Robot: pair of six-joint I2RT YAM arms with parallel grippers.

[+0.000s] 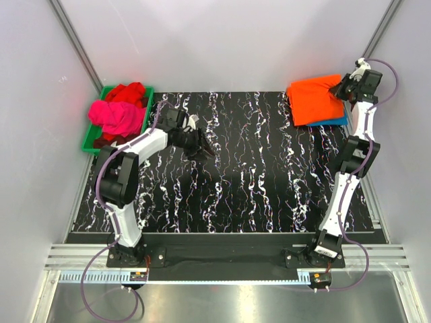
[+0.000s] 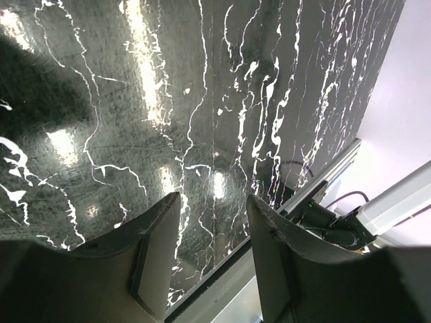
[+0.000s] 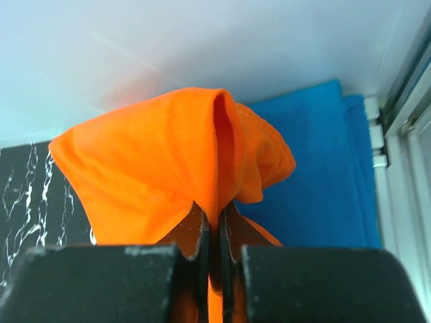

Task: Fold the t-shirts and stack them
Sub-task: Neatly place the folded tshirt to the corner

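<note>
Orange t-shirt [image 1: 315, 101]: bright orange, plain, one colour throughout.
Teal-blue t-shirt [image 1: 335, 122]: solid teal-blue, plain.
Magenta-pink t-shirt [image 1: 118, 116]: vivid magenta-pink, plain.
Red t-shirt [image 1: 129, 91]: plain red, darker in the shaded folds.
Tray [image 1: 89, 142]: bright green.
Table [image 1: 256, 175]: glossy black with irregular white marble-like veining all over.
Left arm [image 1: 124, 168]: white links, black joints.
Right arm [image 1: 343, 188]: white links, black joints.
Left gripper [image 2: 212, 202]: dark grey fingers.
Right gripper [image 3: 214, 229]: black.
Walls [image 1: 222, 40]: pale grey-white, plain.

Left arm [image 1: 126, 219] and right arm [image 1: 340, 202]: white link shells, black joints, black bases. Purple cables [image 1: 83, 286] loop off each. Left end effector [image 2: 212, 202] and right end effector [image 3: 217, 229]: black tapered fingers.
</note>
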